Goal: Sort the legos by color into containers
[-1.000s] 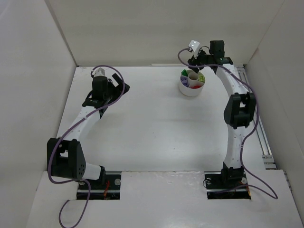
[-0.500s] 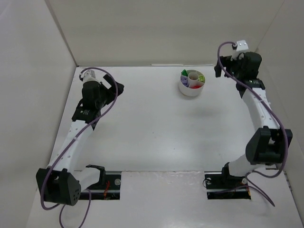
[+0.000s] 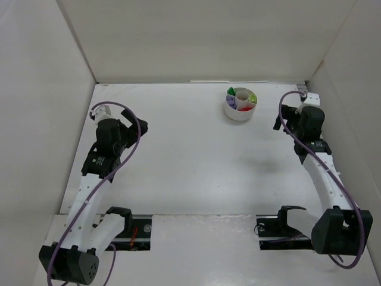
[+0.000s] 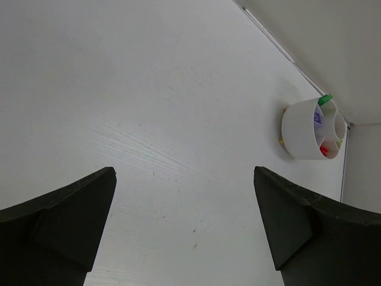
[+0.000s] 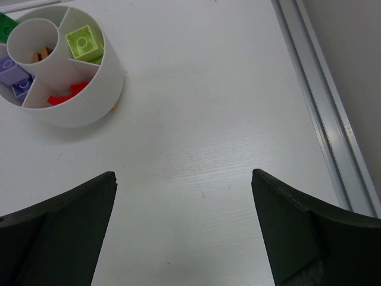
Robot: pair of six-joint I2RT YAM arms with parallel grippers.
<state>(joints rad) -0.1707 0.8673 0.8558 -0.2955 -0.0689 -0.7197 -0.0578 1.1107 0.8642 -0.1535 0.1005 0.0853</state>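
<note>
Evidently the sorting is close to finished, judging by how things lie. The legos are seen inside the round white dish, which stands toward the far edge of the worktop, and no loose brick is made out on the open surface. They are separated by colour among the wedge containers. A lime brick is lodged in one wedge, lavender bricks in another and red pieces in the nearest. A dark green brick is cut off at the picture's edge, and orange-brown bits are seen in the central cup. A small tan speck is noted at the foot of the dish wall; whether it is a stray piece cannot be told. The right end effector is held near the dish, to its right, with its fingers wide apart and nothing between them. The left end effector is likewise spread and empty, well apart from the dish. Both are presumably held clear because little or nothing is left to carry.
</note>
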